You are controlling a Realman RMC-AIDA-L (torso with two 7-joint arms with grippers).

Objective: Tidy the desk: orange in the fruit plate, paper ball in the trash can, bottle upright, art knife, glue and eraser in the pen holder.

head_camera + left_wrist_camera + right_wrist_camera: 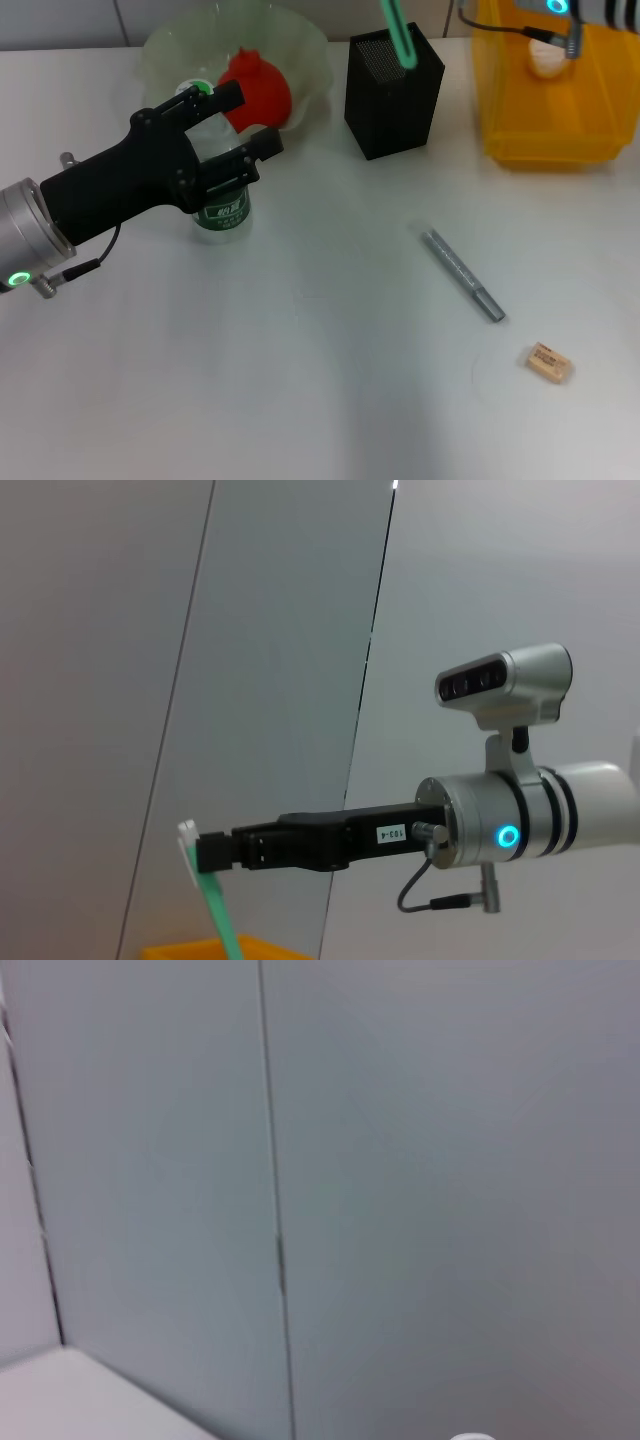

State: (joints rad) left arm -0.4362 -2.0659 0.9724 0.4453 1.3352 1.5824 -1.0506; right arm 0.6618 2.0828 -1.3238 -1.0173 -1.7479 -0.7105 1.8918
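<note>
The clear bottle [222, 200] with a green label and green cap stands upright in front of the fruit plate [300, 45]. My left gripper [250, 120] reaches in from the left, a finger on each side of the bottle, closed on it. A red round fruit [258, 85] lies in the plate. In the left wrist view my right gripper [205, 852] is shut on a green glue stick; the glue is above the black pen holder [392, 95]. On the table lie the silver art knife [462, 275] and the tan eraser [548, 362]. A white paper ball [548, 58] sits in the yellow trash can [555, 110].
The right arm [590, 10] crosses above the trash can at the back right. The art knife and eraser lie apart from each other on the right half of the white table [250, 380].
</note>
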